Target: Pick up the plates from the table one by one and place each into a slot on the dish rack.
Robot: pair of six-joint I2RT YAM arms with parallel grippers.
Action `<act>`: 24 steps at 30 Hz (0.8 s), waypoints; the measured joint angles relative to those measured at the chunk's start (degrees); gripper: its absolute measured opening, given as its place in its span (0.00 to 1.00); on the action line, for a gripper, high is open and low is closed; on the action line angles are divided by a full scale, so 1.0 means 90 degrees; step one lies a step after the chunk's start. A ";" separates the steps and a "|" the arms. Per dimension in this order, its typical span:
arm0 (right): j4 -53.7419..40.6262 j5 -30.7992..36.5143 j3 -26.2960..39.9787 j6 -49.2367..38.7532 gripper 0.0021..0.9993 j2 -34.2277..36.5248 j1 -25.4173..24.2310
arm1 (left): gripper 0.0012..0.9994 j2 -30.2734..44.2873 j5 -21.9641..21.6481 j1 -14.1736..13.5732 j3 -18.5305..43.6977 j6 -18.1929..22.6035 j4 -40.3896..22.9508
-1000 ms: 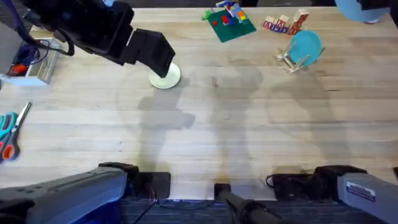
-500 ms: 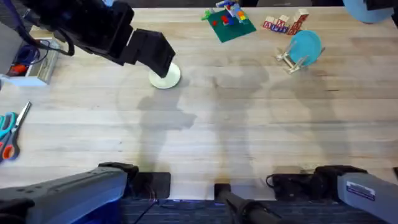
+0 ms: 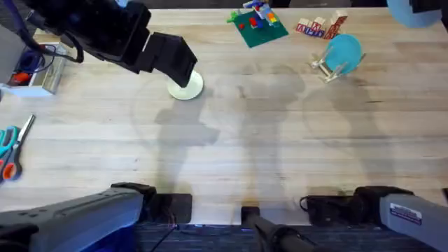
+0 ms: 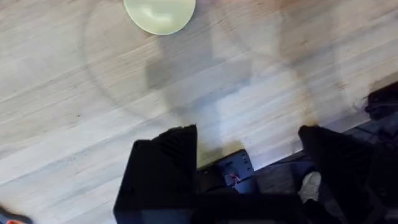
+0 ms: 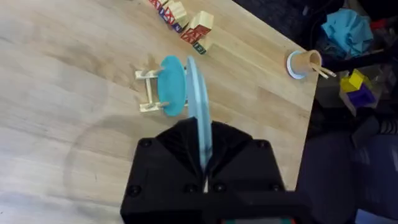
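The pale yellow plate (image 3: 187, 87) (image 4: 160, 12) lies flat on the table (image 3: 266, 154) at the back left. My left gripper (image 3: 176, 64) (image 4: 249, 165) hovers above it, open and holding nothing. My right gripper (image 5: 203, 152) is shut on the light blue plate (image 5: 199, 106), held edge-up high over the table's far right corner (image 3: 411, 12). Below it stands the dish rack (image 5: 147, 92) (image 3: 326, 68) with a darker teal plate (image 5: 171, 86) (image 3: 344, 50) upright in one slot.
A green baseplate with bricks (image 3: 257, 26) and lettered wooden blocks (image 3: 319, 26) (image 5: 181, 18) sit at the back edge beside the rack. Scissors (image 3: 10, 150) and a box (image 3: 31, 75) lie at the far left. A cup with sticks (image 5: 302, 63) stands at the table corner.
The light blue plate at the far right corner has shifted slightly to the right. The left arm and the yellow plate have not moved.
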 joint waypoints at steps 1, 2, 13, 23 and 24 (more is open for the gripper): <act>0.0032 -0.0002 -0.0028 0.0009 0.03 0.0002 -0.0022 | 0.99 0.0001 0.0000 0.0000 0.0000 0.0000 0.0000; 0.0064 -0.0002 -0.0064 0.0029 0.03 0.0000 -0.0037 | 0.99 0.0000 0.0000 0.0000 0.0000 0.0000 0.0000; 0.0088 -0.0002 -0.0163 0.0058 0.03 0.0081 -0.0064 | 0.99 0.0002 0.0000 0.0000 0.0000 0.0000 0.0000; 0.0087 -0.0162 -0.0176 0.0154 0.03 0.0389 -0.0064 | 0.99 0.0000 0.0000 0.0000 0.0000 0.0000 0.0000; 0.0086 -0.0179 -0.0180 0.0169 0.03 0.0401 -0.0064 | 0.99 0.0000 0.0000 0.0000 0.0000 0.0000 0.0000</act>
